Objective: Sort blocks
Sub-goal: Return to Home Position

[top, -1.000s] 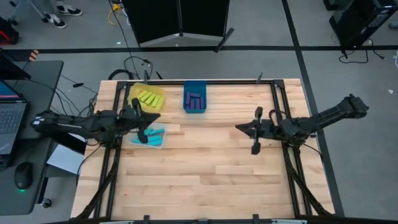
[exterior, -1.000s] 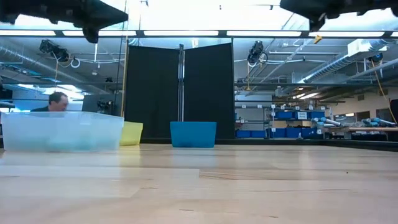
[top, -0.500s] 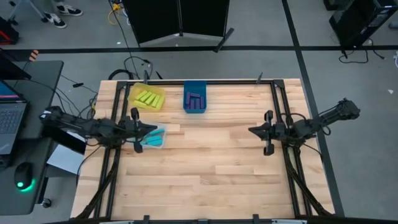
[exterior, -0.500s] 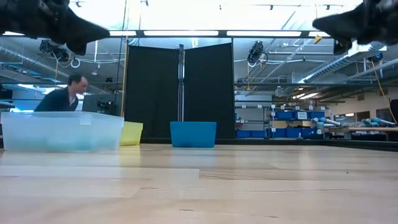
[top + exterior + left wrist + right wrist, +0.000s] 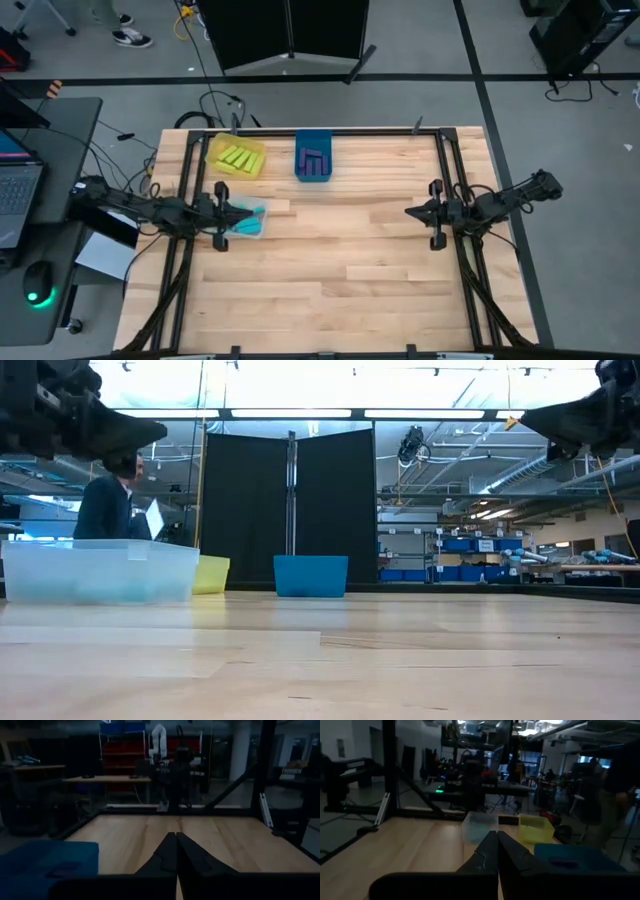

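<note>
On the wood table (image 5: 330,270), blocks (image 5: 237,158) lie sorted in yellow bin (image 5: 212,151), blue bin (image 5: 314,136), clear bin (image 5: 259,230). Left gripper (image 5: 240,210) and right gripper (image 5: 409,212) pressed together, at opposite sides. Person (image 5: 108,508) stands beyond.

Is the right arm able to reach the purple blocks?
Probably yes. Nothing stands on the table between the right gripper and the blue bin, and the purple blocks lie uncovered inside. The gripper is shut and must open first.

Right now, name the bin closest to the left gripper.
The clear bin, the one holding teal blocks: seen from above, the left gripper hangs partly over it. The yellow bin and the blue bin sit farther off.
</note>
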Controlling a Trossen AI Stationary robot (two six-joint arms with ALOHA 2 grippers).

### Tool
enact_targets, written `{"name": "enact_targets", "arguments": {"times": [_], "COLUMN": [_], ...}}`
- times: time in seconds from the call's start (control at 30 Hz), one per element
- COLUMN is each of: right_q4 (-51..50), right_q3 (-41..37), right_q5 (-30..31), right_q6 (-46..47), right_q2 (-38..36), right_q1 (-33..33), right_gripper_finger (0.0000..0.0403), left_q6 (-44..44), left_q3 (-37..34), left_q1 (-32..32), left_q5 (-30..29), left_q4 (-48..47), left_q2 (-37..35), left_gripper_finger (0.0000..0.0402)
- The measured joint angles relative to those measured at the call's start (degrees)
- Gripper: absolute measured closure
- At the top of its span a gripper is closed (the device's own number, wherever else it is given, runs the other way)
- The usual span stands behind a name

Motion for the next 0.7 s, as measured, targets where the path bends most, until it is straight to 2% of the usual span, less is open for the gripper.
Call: {"name": "enact_targets", "arguments": {"times": [0.17,0.33,0.57,0.7], "right_q4": [-6.07,-10.18,-9.97,-5.56], "right_q3": [0.43,1.99,2.72,0.01], "right_q5": [-2.13,-4.67,-6.9,-9.91], "right_q6": [1.43,4.15,5.75,6.36], "right_q2": [-1.92,-1.95,-1.95,-1.92], "right_q1": [-0.29,-1.26,-1.42,-1.31], "right_gripper_finger": [0.0398,0.0398,0.0398,0.0398], "left_q6": [0.06,-0.57,-0.91,-1.24], "left_q3": [-0.73,-0.73,-0.73,-0.75], "left_q1": [0.02,0.07,0.09,0.07], "left_q5": [-0.08,-0.97,-1.05,-1.09], "left_q4": [0.71,-3.96,-2.87,-2.82], "left_q2": [0.24,0.26,-0.63,-0.74], "left_gripper_finger": [0.0398,0.0398,0.0398,0.0398]}}
